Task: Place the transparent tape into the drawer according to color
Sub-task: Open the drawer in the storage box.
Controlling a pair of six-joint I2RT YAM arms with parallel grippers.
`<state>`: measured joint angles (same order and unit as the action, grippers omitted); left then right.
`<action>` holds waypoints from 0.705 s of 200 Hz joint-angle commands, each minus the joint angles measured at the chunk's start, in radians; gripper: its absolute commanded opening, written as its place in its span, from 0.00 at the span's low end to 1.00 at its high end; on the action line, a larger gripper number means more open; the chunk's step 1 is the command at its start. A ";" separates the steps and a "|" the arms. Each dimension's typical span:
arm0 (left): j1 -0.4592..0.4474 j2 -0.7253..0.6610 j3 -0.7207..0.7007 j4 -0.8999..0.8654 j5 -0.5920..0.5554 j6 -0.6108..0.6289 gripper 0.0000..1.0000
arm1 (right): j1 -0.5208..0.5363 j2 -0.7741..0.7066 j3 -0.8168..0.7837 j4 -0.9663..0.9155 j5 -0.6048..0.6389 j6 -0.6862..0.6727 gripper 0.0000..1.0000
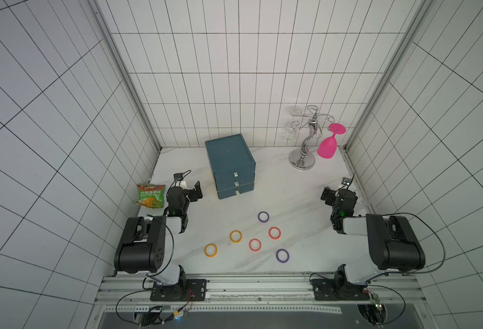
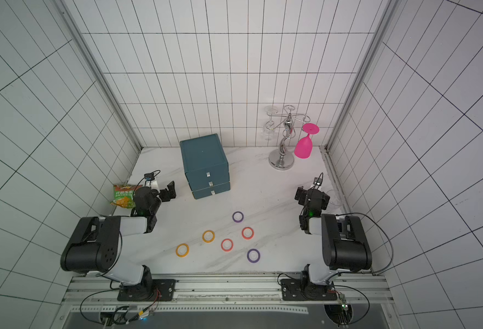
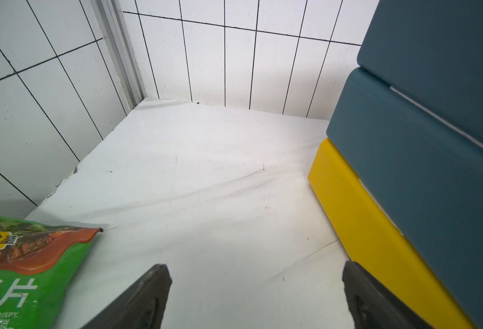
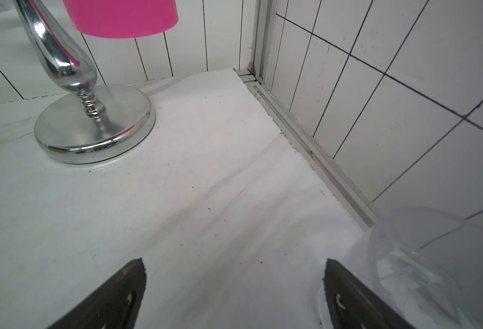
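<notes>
six tape rolls (image 1: 258,217), lower centre, untouched. drawers (image 1: 234,182) seemingly all shut. left gripper (image 1: 196,190), right gripper (image 4: 234,267): both wide, empty. pull matching drawer first.

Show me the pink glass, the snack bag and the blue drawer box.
pink glass (image 1: 326,148): in a top view, on its bowl.
snack bag (image 1: 150,196): in a top view, on its green front.
blue drawer box (image 1: 228,152): in a top view, on its top face.
</notes>
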<state>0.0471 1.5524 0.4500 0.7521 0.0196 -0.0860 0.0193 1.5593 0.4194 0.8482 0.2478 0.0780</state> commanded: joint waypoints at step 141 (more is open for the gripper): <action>0.004 -0.088 0.053 -0.150 -0.042 -0.009 0.98 | 0.024 -0.172 0.061 -0.258 0.024 -0.026 0.99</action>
<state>0.0471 1.5425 0.4511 0.7326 0.0109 -0.0887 0.0216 1.5272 0.4213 0.8036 0.2474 0.0708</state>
